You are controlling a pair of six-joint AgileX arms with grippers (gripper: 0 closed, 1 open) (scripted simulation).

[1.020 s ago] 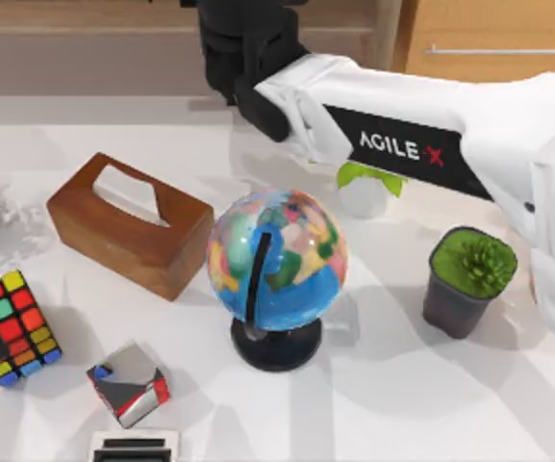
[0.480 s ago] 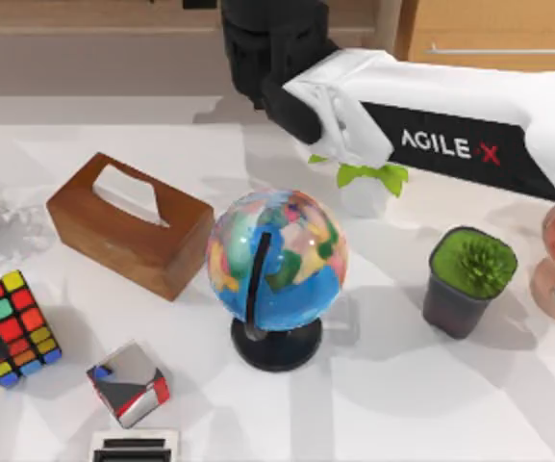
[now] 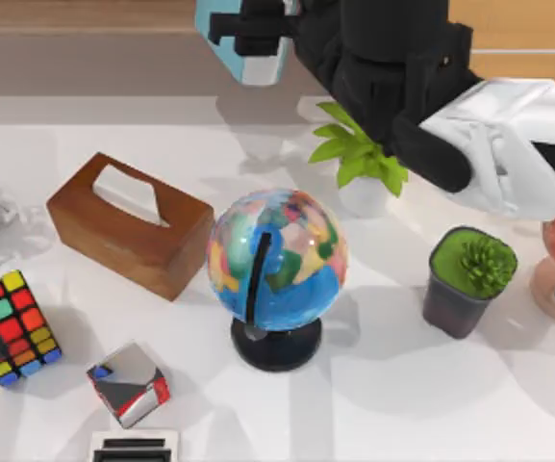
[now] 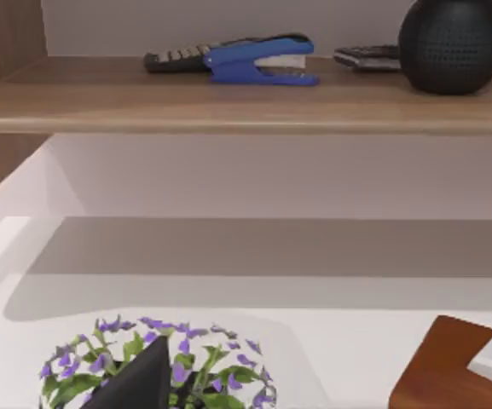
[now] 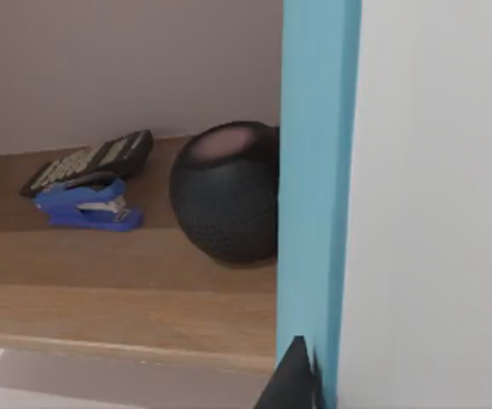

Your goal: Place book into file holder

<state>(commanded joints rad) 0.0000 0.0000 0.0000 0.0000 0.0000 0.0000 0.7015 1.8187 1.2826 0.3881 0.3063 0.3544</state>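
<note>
My right pincer (image 3: 258, 38) is clenching the thin light-blue book (image 3: 221, 34); swinging carelessly, I risk clipping the leafy white-potted plant (image 3: 362, 164) below.

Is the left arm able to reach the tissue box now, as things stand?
Probably yes. The left pincer hangs in front of the purple flower pot at the table's left edge, and the tissue box lies close by, with nothing standing between them.
</note>
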